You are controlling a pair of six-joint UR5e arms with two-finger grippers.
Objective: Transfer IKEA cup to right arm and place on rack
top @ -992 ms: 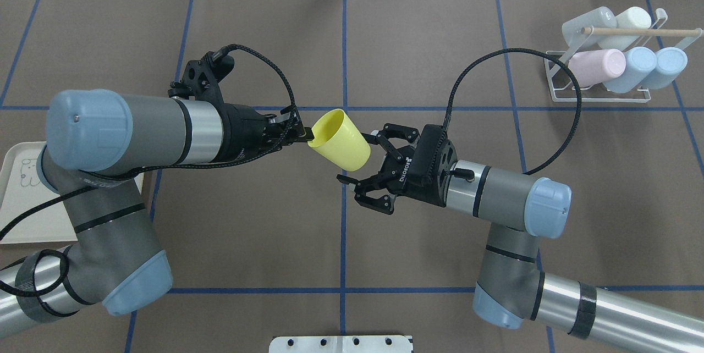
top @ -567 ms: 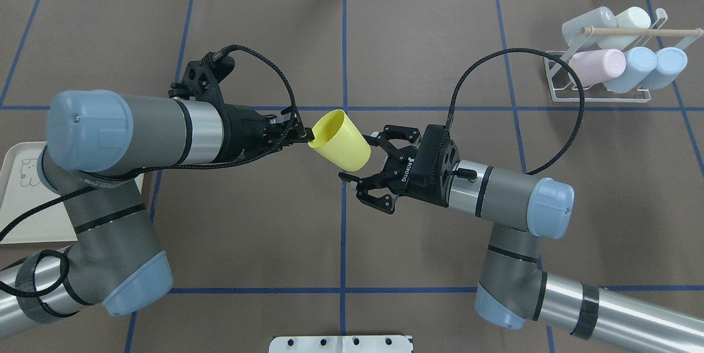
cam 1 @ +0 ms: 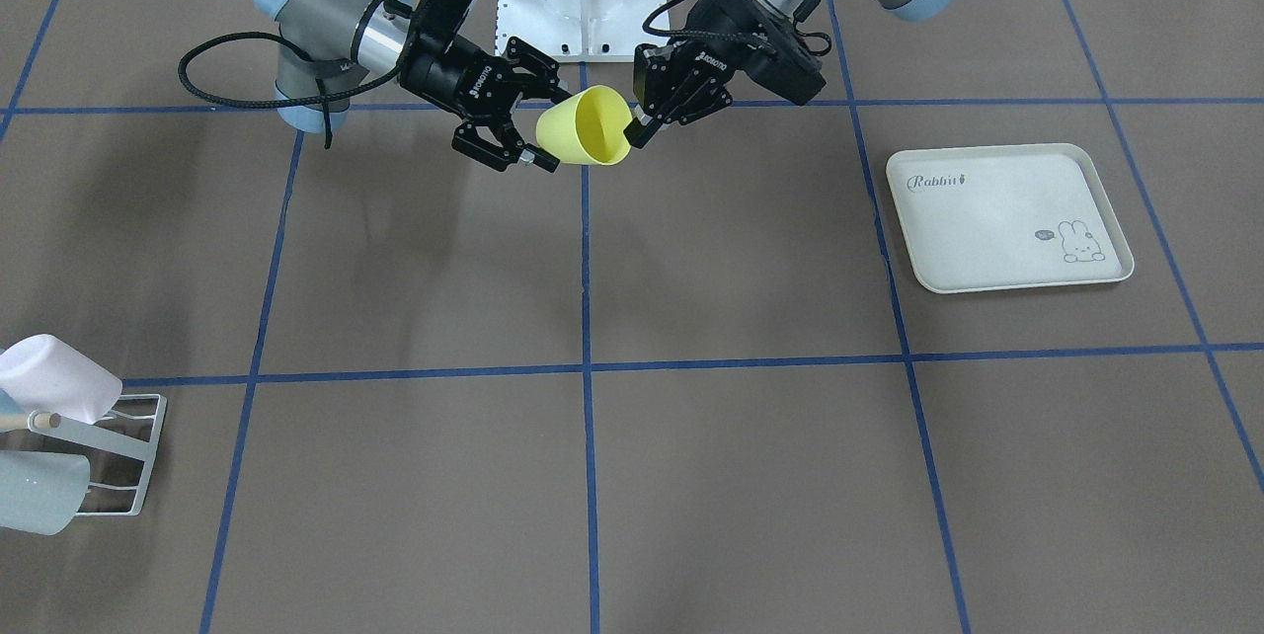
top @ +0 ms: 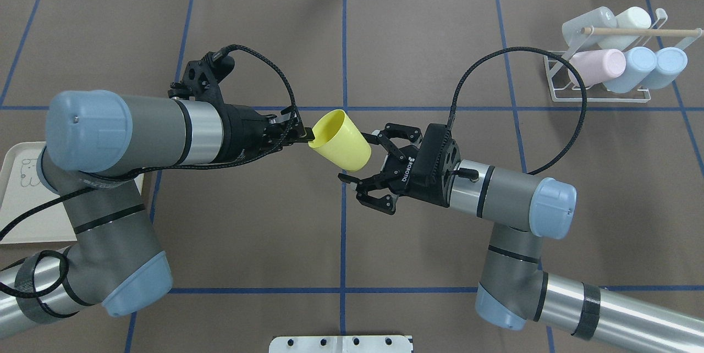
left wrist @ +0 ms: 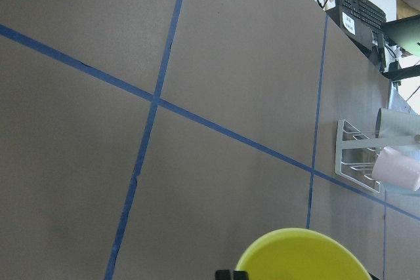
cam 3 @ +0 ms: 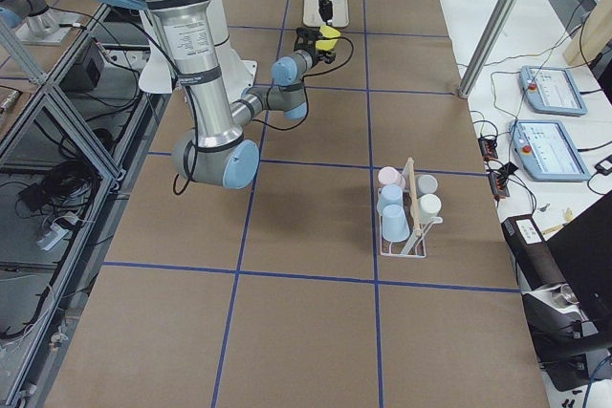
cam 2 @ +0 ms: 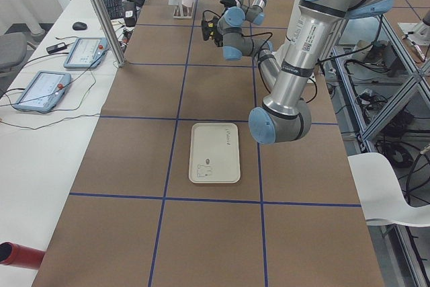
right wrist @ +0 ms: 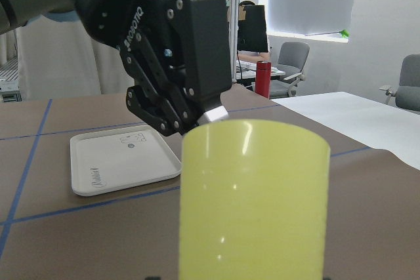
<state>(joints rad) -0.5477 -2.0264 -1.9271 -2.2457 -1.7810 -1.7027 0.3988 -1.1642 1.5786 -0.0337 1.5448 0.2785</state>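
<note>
A yellow cup (top: 340, 141) hangs in the air over the table's middle, tilted with its mouth towards the far side. My left gripper (top: 305, 136) is shut on the cup's rim. It shows on the right in the front view (cam 1: 637, 130), with the cup (cam 1: 588, 127) beside it. My right gripper (top: 357, 156) is open, and its jaws stand on either side of the cup's base end. The right wrist view shows the cup (right wrist: 252, 195) close up, with a left fingertip (right wrist: 213, 115) on its rim. The white wire rack (top: 599, 97) stands far right.
Several pastel cups (top: 597, 64) hang on the rack under its wooden rod (top: 638, 30). The cream rabbit tray (cam 1: 1007, 219) lies on my left side of the table. The right arm's black cable (top: 572, 94) loops towards the rack. Blue tape lines cross the brown table.
The right arm has shifted very slightly; its gripper stays open at the cup's base. The left arm and the cup have not moved.
</note>
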